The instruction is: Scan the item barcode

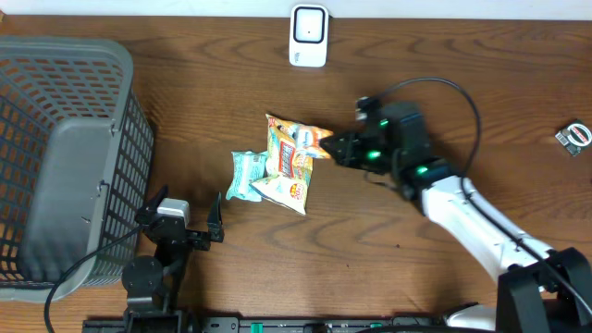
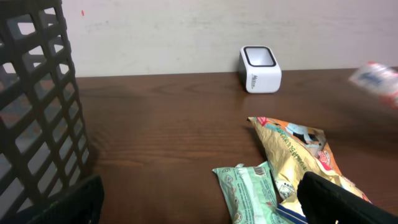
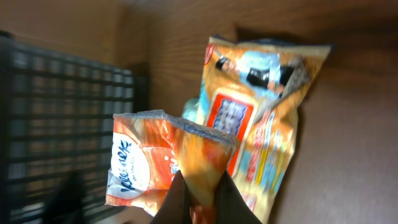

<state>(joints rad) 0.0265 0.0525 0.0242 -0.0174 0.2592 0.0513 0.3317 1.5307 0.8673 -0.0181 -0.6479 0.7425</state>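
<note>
Dark wooden table (image 1: 185, 102), seen from overhead, with a pale wall along its far edge.

1. Basket (image 1: 28, 111): grey plastic mesh, set at the table's left end. Largest item listed.
2. Right arm (image 1: 472, 217): white link, reaching in from the lower right toward the table's centre.
3. Right gripper (image 1: 338, 148): black, with green lights lit on its body. Jaws are pressed together on a corner of the orange packet (image 1: 316, 139). In the right wrist view the packet (image 3: 155, 165) is seen pinched at the fingertips (image 3: 233, 199) and raised above the bag, its white-lettered face turned toward the basket.
4. Left gripper (image 1: 182, 217): black, low beside the basket's near right corner. Jaws are spread wide and nothing is held between them. Both fingers are seen at the lower edge of the left wrist view.
5. Bag (image 1: 289, 171): yellow-orange snack bag with a red label, lying flat at the centre. It is partly under the held packet in the overhead view.
6. Green packet (image 1: 245, 176): pale green, flat, touching the bag's left edge and partly tucked under it.
7. Scanner (image 1: 308, 35): small white unit with a dark window, placed at the far edge and well apart from the packets. It is also recorded in the left wrist view (image 2: 260, 68), against the wall.
8. Small object (image 1: 575, 135): black and white, at the far right edge. Too small to identify.
</note>
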